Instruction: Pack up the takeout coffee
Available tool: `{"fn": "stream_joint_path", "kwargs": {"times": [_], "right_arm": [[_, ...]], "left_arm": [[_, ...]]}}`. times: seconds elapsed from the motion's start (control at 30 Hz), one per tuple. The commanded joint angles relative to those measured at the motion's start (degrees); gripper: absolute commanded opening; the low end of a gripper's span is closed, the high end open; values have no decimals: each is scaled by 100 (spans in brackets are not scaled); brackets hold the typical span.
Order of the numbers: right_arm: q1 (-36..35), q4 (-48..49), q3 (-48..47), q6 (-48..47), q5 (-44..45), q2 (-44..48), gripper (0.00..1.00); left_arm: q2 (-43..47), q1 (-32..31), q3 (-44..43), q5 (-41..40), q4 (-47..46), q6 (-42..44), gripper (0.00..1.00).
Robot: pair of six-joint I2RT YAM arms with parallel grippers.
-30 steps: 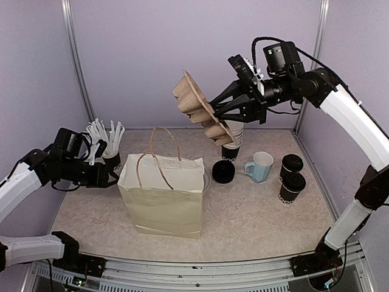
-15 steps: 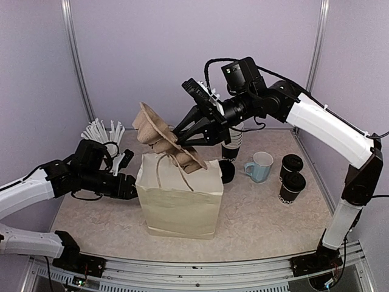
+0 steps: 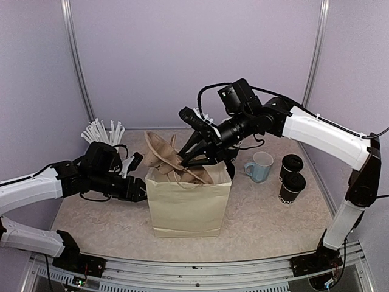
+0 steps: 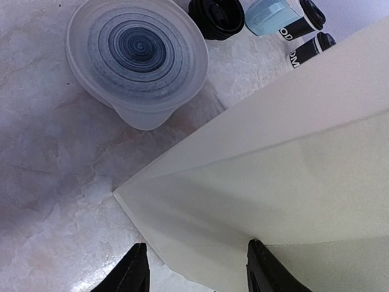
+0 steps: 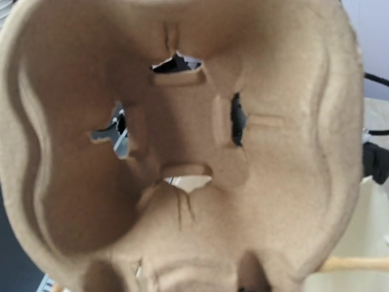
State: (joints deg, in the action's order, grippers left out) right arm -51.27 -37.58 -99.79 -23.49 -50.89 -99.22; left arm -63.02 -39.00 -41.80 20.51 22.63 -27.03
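Note:
Two takeout coffee cups, black with lids, stand at the right: one [image 3: 292, 165] behind, one [image 3: 292, 187] in front; they also show in the left wrist view, the takeout coffee cups [image 4: 306, 51] at the top right. My right gripper [image 3: 193, 159] is shut on a brown pulp cup carrier [image 3: 163, 154], tilted and partly down in the mouth of the paper bag [image 3: 189, 205]. The carrier [image 5: 182, 146] fills the right wrist view and hides the fingers. My left gripper [image 3: 142, 189] is open against the bag's left side [image 4: 285, 158], straddling its edge.
A light blue mug [image 3: 260, 166] stands left of the coffees. A black cup of white sticks [image 3: 104, 135] is at the back left. Behind the bag lie a stack of clear lids [image 4: 138, 52] and black lids [image 4: 216, 15]. Purple walls enclose the table.
The right arm swung the carrier left and down from high in the air into the bag's mouth. The bag slid right, with my left gripper following against its side.

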Motion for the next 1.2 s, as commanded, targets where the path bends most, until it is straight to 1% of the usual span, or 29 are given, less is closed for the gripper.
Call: {"fn": "stream_joint_path", "kwargs": {"times": [0.0,0.1,0.17,0.2,0.33,0.4,0.47,0.57,0.63,0.77,0.83,1.07,1.17], "right_arm": [[-33,-283,-15,-101,76,471,9],[-11,-448,-308,-57,10,525,9],[21,-520,-503,-9,-87,536,9],[40,-537,-560,19,-140,539,9],[85,-473,-543,85,-164,528,8],[135,-386,-472,158,-214,527,8],[208,-299,-460,300,-316,518,8],[287,-244,-486,396,-366,526,8],[322,-242,-489,388,-339,520,8],[350,-207,-394,418,-370,516,8],[355,-193,-344,431,-384,533,8],[363,-163,-257,439,-377,528,8],[365,-132,-222,462,-377,518,8]], "left_arm": [[61,50,-286,-197,245,121,53],[321,19,-663,-597,469,237,53],[777,-45,-923,-940,481,372,54],[957,-50,-998,-983,348,457,54],[1703,-212,-1120,-304,-506,718,56],[1670,-485,-1263,-155,-702,844,56],[1528,-912,-1390,-193,-800,1088,56],[1211,-1673,-1582,-722,-821,1499,59],[882,-1944,-1724,-952,-807,1674,59],[462,-2030,-1803,-1111,-883,1752,59],[416,-2032,-1726,-1128,-991,1783,58],[903,-1987,-1346,-1305,-1325,1917,56],[922,-1842,-1305,-1142,-1288,1955,54]]}}
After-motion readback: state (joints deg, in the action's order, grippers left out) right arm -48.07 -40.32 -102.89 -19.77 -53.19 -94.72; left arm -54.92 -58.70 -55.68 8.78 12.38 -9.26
